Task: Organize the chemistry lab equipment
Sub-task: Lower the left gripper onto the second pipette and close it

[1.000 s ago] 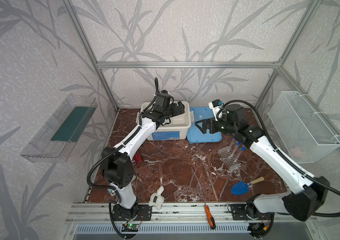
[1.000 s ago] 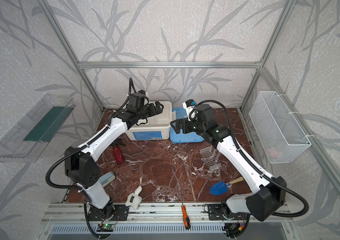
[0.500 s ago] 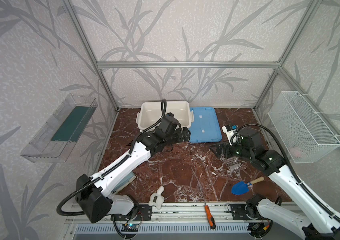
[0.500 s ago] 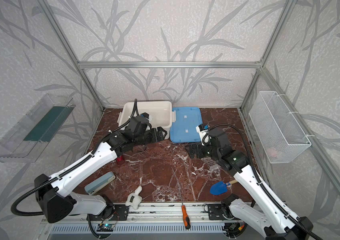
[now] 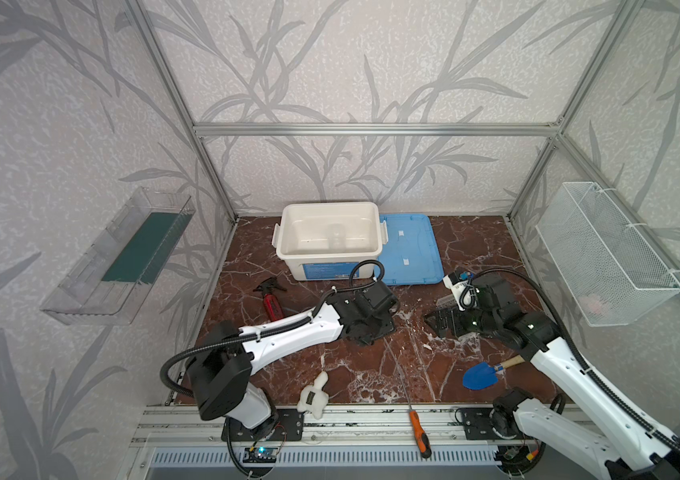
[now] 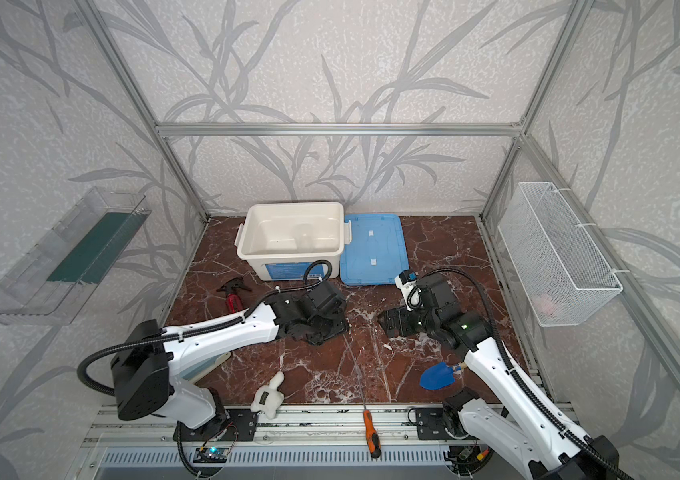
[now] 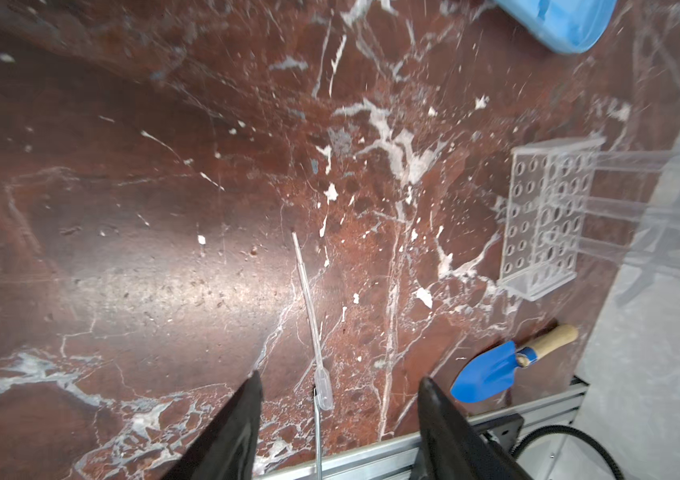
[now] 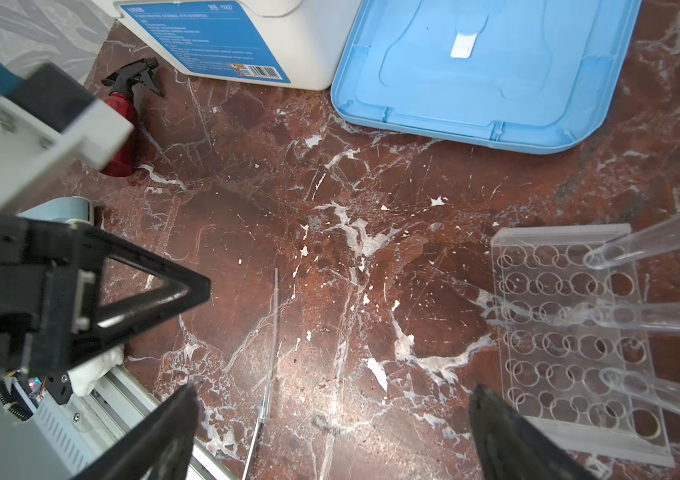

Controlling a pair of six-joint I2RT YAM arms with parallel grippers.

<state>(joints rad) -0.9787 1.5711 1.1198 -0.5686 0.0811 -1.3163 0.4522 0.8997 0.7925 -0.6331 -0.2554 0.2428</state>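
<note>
We saw the left hand [image 7: 339, 378] low over the desk [image 7: 122, 249], its 2 fingers apart with nothing gripped. The thin clear rod [image 7: 307, 299], a pipette with a small bulb, lay flat on the marble, its bulb end nearest the fingertips. The right hand [image 8: 334, 387] was wide open and empty too, hanging over the desk just beside the clear perforated tube rack [image 8: 558, 332]. The rack stood on the right part of the desk, and 3 test tubes [image 8: 662, 320] stood in its holes; their caps lay outside the wrist view. In both top views the 2 hands faced each other across the middle of the desk. Behind them the white bin [image 5: 330, 266] sat open, with the blue lid [image 5: 413, 253] flat just beside it. A blue trowel [image 7: 487, 378] lay near the rack, and an orange-handled screwdriver [image 5: 419, 432] lay at the front edge
</note>
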